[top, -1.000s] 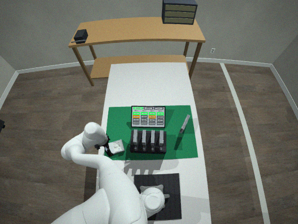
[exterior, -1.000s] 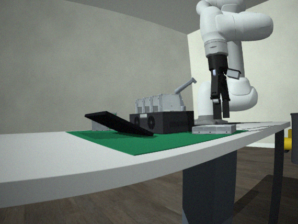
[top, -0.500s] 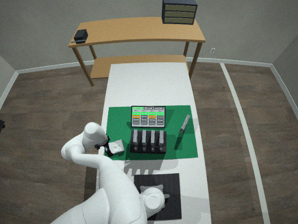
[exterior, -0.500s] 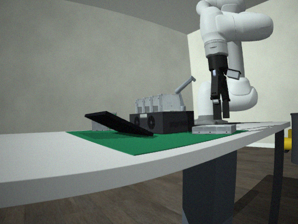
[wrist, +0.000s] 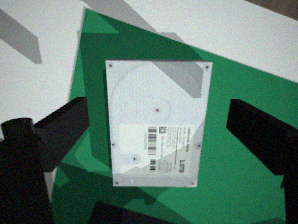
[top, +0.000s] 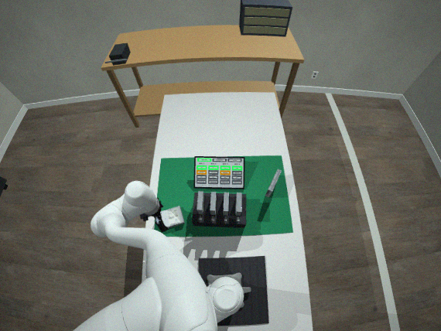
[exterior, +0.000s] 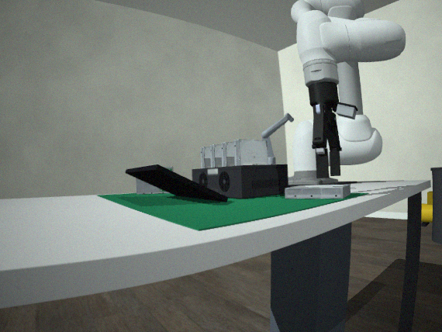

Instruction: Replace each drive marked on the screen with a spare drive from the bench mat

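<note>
Green mat (top: 267, 164) (exterior: 156, 216) (wrist: 225, 165) on white bench. Claw (top: 158, 219) (exterior: 329, 160) (wrist: 158, 112) wide, nothing held, above flat drive (top: 172, 217) (exterior: 318, 191) (wrist: 155, 120) near bench's left edge in top view. Dock (top: 220, 221) (exterior: 264, 180) full, screen (top: 219, 172) (exterior: 174, 182) marks two bays orange. Likely step: spare pickup. Next: lower straight, fingers astride long sides, close; dock drives untouched.

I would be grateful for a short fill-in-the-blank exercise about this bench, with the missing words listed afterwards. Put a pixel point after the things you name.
1. The mat (top: 176, 174) (exterior: 186, 219) (wrist: 220, 80) is ____ in colour.
2. The dock (top: 219, 222) (exterior: 261, 180) holds ____ drives.
3. The screen (top: 219, 185) (exterior: 174, 182) marks two bays in the colour ____.
4. The end effector (top: 158, 222) (exterior: 327, 160) (wrist: 158, 112) is ____, with no drive between its fingertips.

Missing words: green; four; orange; open
</note>
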You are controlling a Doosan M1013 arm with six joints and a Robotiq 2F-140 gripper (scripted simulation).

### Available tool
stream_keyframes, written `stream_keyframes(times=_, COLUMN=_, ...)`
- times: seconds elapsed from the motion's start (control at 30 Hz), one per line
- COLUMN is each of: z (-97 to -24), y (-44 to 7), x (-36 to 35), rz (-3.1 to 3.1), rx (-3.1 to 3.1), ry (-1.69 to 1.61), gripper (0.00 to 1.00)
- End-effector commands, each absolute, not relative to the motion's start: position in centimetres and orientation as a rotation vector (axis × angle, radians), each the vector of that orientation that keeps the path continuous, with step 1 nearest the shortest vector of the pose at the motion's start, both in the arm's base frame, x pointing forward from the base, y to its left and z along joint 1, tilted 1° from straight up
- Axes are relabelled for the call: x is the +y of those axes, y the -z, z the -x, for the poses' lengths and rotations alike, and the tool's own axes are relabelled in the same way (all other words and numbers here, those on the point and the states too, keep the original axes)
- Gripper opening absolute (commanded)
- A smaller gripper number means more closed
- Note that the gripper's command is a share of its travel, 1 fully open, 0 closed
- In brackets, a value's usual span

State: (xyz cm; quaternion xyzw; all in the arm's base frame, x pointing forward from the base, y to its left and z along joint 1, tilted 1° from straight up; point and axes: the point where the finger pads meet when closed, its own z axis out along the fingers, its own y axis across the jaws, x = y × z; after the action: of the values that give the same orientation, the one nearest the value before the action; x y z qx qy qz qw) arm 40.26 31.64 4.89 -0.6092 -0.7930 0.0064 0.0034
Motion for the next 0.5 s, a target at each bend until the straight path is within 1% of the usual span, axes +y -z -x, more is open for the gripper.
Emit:
stream_keyframes(times=0.0, z=-40.3, y=-4.9, x=31.7, rz=1.91, rx=-2.486, ry=-0.019, gripper=0.89)
stream_keyframes(times=0.47, z=-40.3, y=-3.6, x=31.7, rz=1.91, rx=-2.486, ry=-0.019, gripper=0.89)
